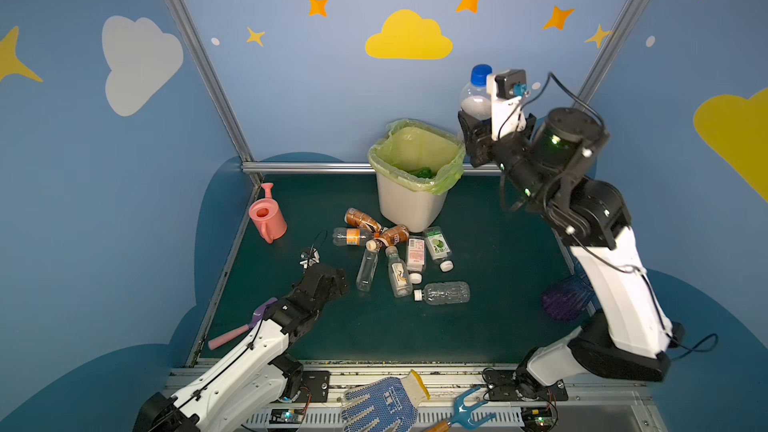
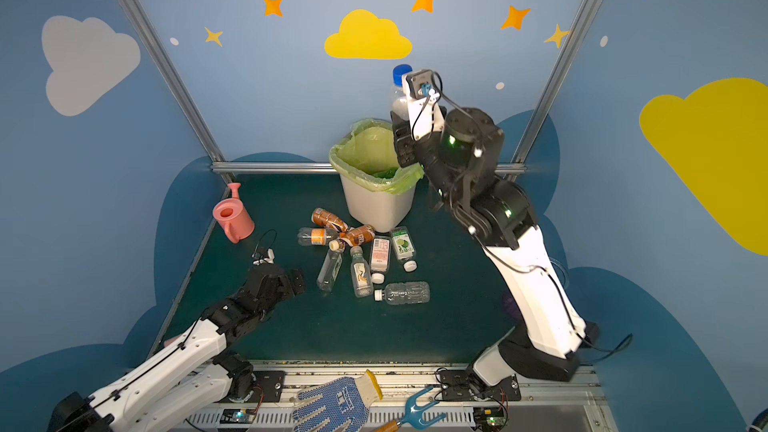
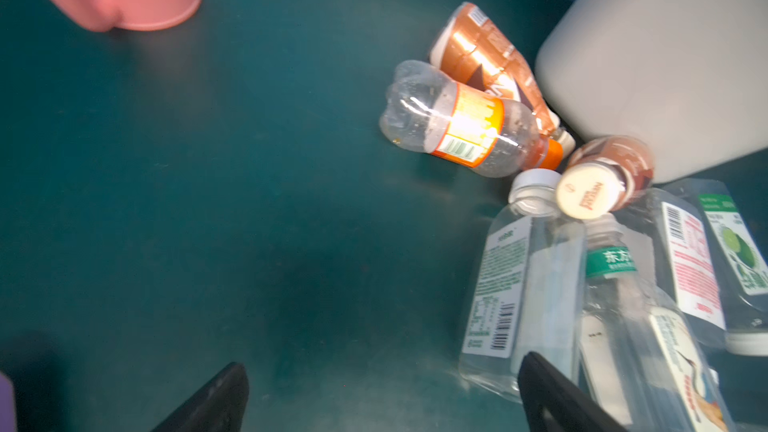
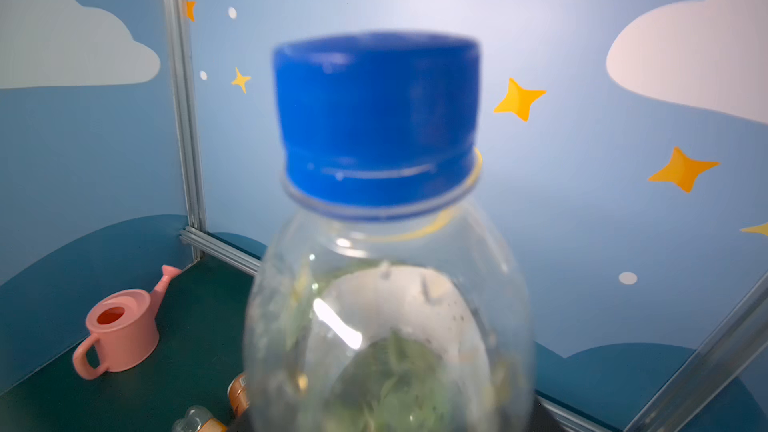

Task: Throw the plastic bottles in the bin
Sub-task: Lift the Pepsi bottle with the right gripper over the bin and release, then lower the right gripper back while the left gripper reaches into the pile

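My right gripper (image 1: 474,120) (image 2: 402,120) is raised by the bin's right rim, shut on a clear bottle with a blue cap (image 1: 478,89) (image 2: 400,87) (image 4: 376,118) held upright. The bottle hides the fingers in the right wrist view. The bin (image 1: 409,207) (image 2: 376,209), off-white with a green bag, stands at the back of the mat. Several plastic bottles (image 1: 395,251) (image 2: 361,253) (image 3: 465,126) lie before it. My left gripper (image 1: 332,280) (image 2: 291,278) (image 3: 382,380) hangs open low over the mat, just left of the pile, holding nothing.
A pink watering can (image 1: 268,218) (image 2: 232,218) (image 4: 120,326) stands at the mat's left edge. A dotted glove (image 1: 380,403) and a blue hand fork (image 1: 469,409) lie on the front rail. A purple object (image 1: 565,297) sits behind the right arm.
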You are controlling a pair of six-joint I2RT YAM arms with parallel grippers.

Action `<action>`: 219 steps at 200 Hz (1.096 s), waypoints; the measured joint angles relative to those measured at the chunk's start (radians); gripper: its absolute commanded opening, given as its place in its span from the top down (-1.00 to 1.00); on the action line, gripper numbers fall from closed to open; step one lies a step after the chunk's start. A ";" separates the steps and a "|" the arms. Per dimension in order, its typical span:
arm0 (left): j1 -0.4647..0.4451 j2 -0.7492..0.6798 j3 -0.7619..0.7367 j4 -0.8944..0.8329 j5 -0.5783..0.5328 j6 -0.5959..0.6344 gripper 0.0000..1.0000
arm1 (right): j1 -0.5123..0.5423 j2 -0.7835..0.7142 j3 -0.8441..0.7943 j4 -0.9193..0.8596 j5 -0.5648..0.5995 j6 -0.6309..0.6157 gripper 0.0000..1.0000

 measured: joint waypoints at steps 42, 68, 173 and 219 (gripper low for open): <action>0.000 0.057 0.040 0.023 0.079 0.024 -1.00 | -0.182 0.508 0.402 -0.212 -0.247 0.177 -0.93; 0.000 0.069 0.056 0.019 0.104 0.034 -1.00 | -0.220 0.515 0.300 -0.267 -0.263 0.221 -0.96; -0.090 0.227 0.209 -0.048 0.117 0.119 -0.93 | -0.256 -0.199 -0.127 -0.027 -0.206 0.262 -0.96; -0.100 0.394 0.316 -0.091 0.129 0.136 -0.85 | -0.388 -0.275 -0.676 0.021 -0.258 0.356 -0.96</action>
